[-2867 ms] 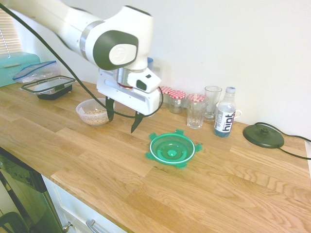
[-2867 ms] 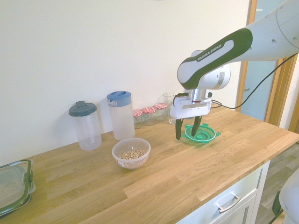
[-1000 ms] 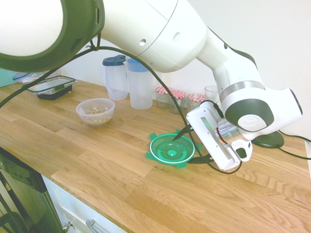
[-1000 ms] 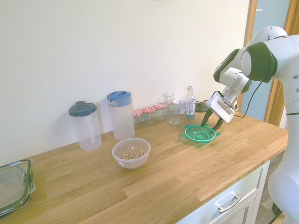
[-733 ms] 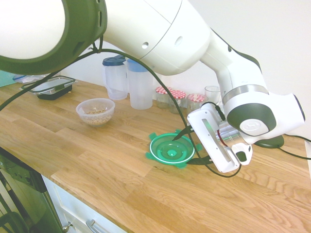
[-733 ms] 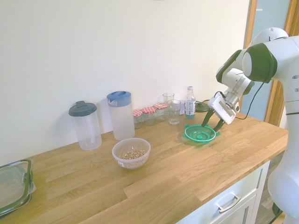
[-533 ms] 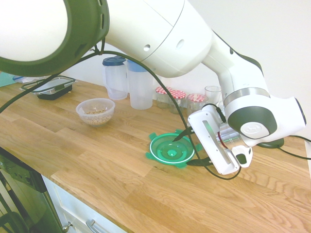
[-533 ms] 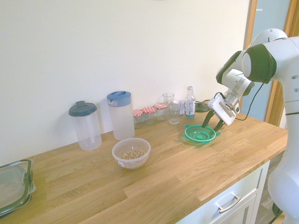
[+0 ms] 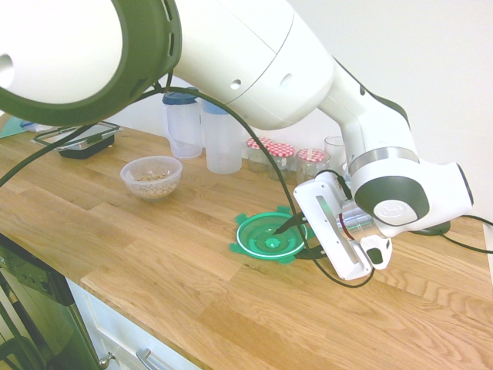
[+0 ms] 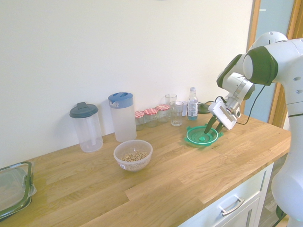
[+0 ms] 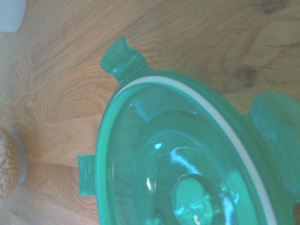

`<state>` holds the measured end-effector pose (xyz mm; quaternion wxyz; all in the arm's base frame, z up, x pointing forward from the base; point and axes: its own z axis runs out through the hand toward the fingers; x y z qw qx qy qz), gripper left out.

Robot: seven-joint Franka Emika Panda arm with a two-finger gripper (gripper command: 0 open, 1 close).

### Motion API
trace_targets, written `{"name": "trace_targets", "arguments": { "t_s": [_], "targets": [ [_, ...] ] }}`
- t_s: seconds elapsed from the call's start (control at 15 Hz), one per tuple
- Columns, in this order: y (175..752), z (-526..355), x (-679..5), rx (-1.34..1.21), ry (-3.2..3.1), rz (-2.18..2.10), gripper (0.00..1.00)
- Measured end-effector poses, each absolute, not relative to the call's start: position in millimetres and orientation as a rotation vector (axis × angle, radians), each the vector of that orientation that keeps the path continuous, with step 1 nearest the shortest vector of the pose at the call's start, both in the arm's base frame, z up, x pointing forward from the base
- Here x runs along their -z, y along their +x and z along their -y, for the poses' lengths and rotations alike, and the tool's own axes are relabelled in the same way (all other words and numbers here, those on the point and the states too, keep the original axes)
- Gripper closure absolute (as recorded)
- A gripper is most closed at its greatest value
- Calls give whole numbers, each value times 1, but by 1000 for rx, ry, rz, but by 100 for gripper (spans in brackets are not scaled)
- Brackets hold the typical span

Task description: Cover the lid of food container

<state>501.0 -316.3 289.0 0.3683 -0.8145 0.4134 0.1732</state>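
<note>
Kitchen worktop [image 9: 115, 247] of oiled wood, pale wall behind, and the lid [image 9: 271, 237] lies on it inside-up near the jars: round, translucent green plastic, glossy, stepped in rings with a white seal line and four stubby clip tabs. The gripper [image 9: 299, 237] comes in slanted from the right with its jaws straddling the lid's right rim, one finger inside the dish, one outside; they stand partly apart and I can't tell if they've bitten yet. Risk here: thin, slick rim, so a shallow pinch could let it pivot or skate across the smooth wood. Well off to the left sits the food container [image 9: 152, 176], a small clear bowl of beige cereal, uncovered. Jugs [image 9: 204, 131] and jars [image 9: 280, 158] line the wall.
</note>
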Motion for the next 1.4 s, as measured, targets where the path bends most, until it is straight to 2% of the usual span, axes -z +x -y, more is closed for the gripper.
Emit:
{"name": "trace_targets", "arguments": {
  "t_s": [0.6,0.87,1.07,1.4],
  "targets": [
    [502,311,-284,-451,-2094,-1061,100],
    [503,311,-303,-423,-2089,-1043,100],
    [502,315,-355,-396,-2192,-1058,100],
    [499,309,-488,-323,-2536,-1185,100]
  ]
}}
